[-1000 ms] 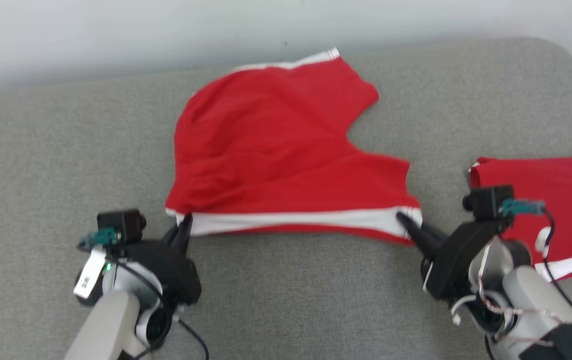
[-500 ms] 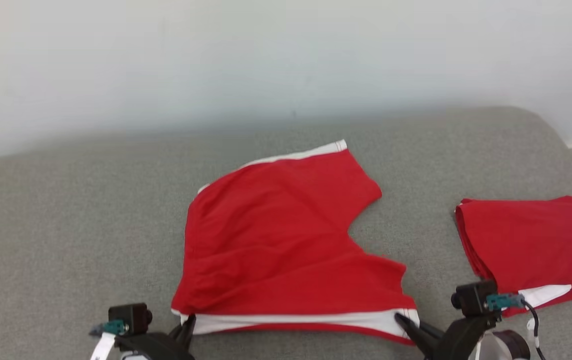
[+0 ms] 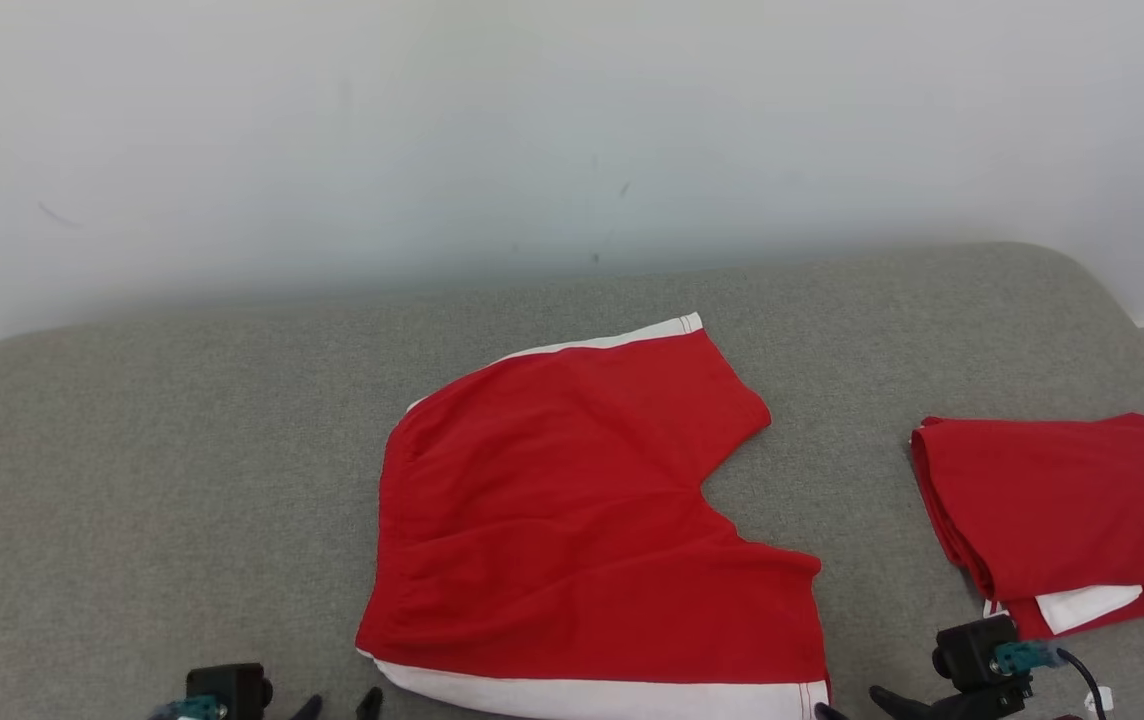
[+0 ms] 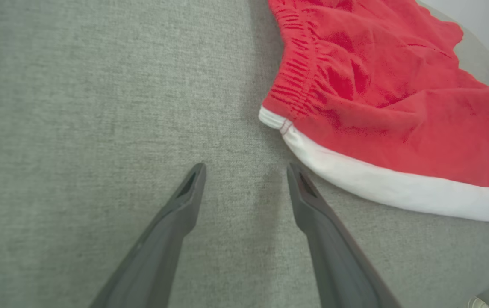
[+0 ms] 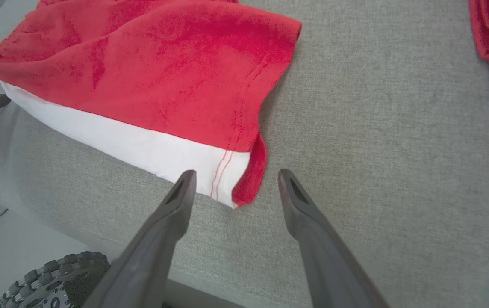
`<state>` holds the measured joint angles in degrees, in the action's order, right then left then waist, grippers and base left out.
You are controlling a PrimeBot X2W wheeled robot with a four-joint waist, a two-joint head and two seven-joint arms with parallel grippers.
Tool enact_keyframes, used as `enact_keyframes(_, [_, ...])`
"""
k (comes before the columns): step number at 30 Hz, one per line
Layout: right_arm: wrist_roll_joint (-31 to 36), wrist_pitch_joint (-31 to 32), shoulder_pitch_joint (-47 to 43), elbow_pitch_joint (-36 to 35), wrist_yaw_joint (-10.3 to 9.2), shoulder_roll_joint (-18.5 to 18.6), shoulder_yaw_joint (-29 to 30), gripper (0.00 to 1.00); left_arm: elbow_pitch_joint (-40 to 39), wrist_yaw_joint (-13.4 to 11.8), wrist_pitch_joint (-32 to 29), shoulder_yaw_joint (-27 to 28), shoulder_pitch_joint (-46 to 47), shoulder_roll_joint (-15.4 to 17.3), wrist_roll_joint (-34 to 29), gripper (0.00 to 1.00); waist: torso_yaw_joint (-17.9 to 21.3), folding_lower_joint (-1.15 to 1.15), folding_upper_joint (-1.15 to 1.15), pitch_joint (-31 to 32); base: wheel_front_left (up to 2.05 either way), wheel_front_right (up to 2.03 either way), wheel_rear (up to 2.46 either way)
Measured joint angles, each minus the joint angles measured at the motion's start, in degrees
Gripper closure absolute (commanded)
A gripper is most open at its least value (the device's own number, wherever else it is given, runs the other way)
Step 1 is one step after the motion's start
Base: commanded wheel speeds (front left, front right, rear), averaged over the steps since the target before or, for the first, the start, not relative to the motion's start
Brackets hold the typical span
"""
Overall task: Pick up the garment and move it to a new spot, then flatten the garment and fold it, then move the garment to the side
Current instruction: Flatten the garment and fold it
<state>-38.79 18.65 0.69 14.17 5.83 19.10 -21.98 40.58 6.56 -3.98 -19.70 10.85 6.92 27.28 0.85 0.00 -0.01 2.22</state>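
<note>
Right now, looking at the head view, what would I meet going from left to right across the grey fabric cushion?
Left gripper → spread-out red shorts with a white side stripe → right gripper → folded red garment with a white patch.

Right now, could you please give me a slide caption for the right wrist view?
Open right hand poised at the white-banded corner of red shorts on a grey cushion.
</note>
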Motion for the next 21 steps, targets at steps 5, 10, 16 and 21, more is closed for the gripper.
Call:
enact_keyframes(5, [2.56, -2.80, -1.55, -2.00, -3.54, 1.47, 2.56, 0.00, -3.25, -1.29, 3.27, 1.38, -1.70, 3.10, -0.23, 0.00, -0.84, 0.00, 0.00, 0.98, 0.00, 0.00, 0.00])
enact_keyframes(10, [3.68, -9.43, -1.69, -5.55, -9.23, -0.51, 7.64, 0.00, -10.81, -5.23, 11.76, 4.04, -2.70, 4.30, -2.09, 0.00, -1.49, 0.00, 0.00, 2.51, 0.00, 0.00, 0.00])
enact_keyframes(16, [5.53, -15.33, -1.76, -8.62, -11.77, -3.00, 9.62, 0.00, -17.69, -9.58, 17.90, 5.87, -7.61, 3.49, -3.89, 0.00, -1.70, 0.00, 0.00, 4.28, 0.00, 0.00, 0.00])
enact_keyframes(21, [6.76, -19.54, -2.60, -8.92, -12.67, -5.88, 11.76, 0.00, -21.16, -11.20, 17.63, 6.78, -10.06, 3.53, -4.21, 0.00, -1.53, 0.00, 0.00, 5.76, 0.00, 0.00, 0.00])
